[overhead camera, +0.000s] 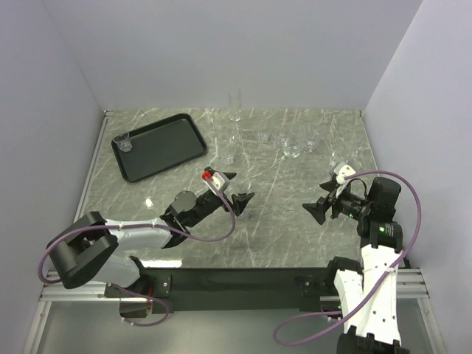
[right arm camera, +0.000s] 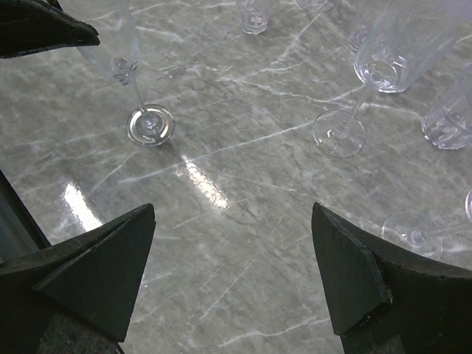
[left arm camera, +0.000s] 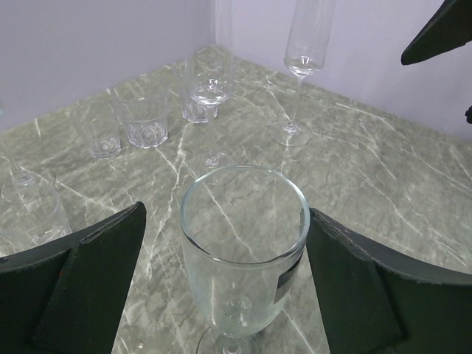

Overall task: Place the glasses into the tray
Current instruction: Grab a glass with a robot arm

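A clear stemmed glass (left arm camera: 243, 251) stands upright on the marble table between the fingers of my left gripper (left arm camera: 225, 284), which is open around it; the right finger is at its rim, the left finger apart from it. In the top view the left gripper (overhead camera: 236, 189) is at the table's middle. The black tray (overhead camera: 164, 147) lies at the far left with one small glass (overhead camera: 124, 141) in it. Several more glasses stand beyond: a tall flute (left arm camera: 306, 51), a wine glass (left arm camera: 212, 81), tumblers (left arm camera: 144, 125). My right gripper (overhead camera: 323, 197) is open and empty above bare table (right arm camera: 232, 243).
Grey walls close the table at the back and sides. A tall flute (overhead camera: 235, 107) stands by the back wall. Stemmed glasses (right arm camera: 383, 66) and a tumbler (right arm camera: 446, 122) stand close ahead of the right gripper. The left gripper's finger (right arm camera: 44, 26) shows in the right wrist view.
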